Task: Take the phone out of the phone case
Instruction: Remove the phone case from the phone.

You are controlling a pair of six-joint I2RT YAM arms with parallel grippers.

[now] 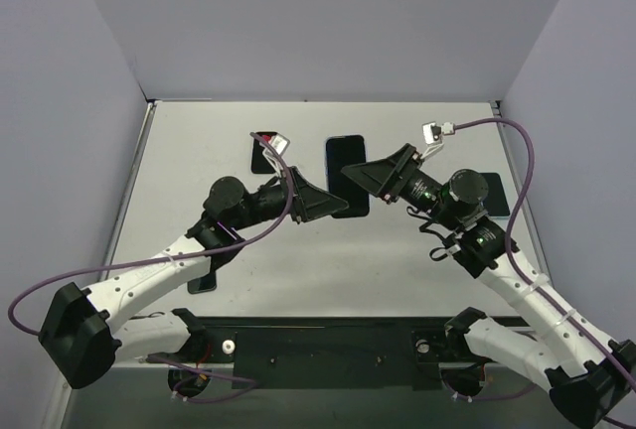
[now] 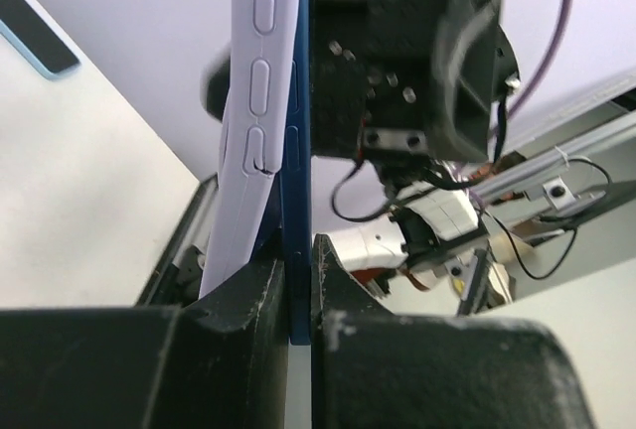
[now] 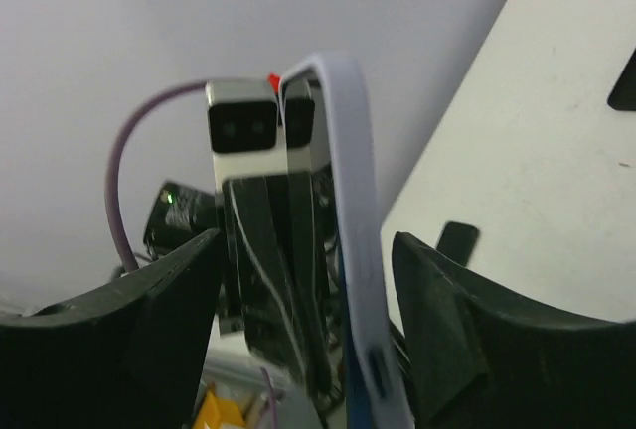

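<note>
Spanning the grey surface [image 1: 199, 141], the left arm [image 1: 149, 285] and right arm [image 1: 517, 285] meet at its centre, where the left jaws from 8 o'clock pinch the blue phone [image 2: 296, 201], its lavender phone case [image 2: 253, 101] bowed away from it, and the right jaws from 4 o'clock gape wide around that case.

The pale grey counter [image 1: 397, 270] carries three dark, flat slabs, each partly hidden: a far-left slab [image 1: 260, 161], a right-side slab [image 1: 497, 199] and a near-left slab [image 1: 203, 283].
</note>
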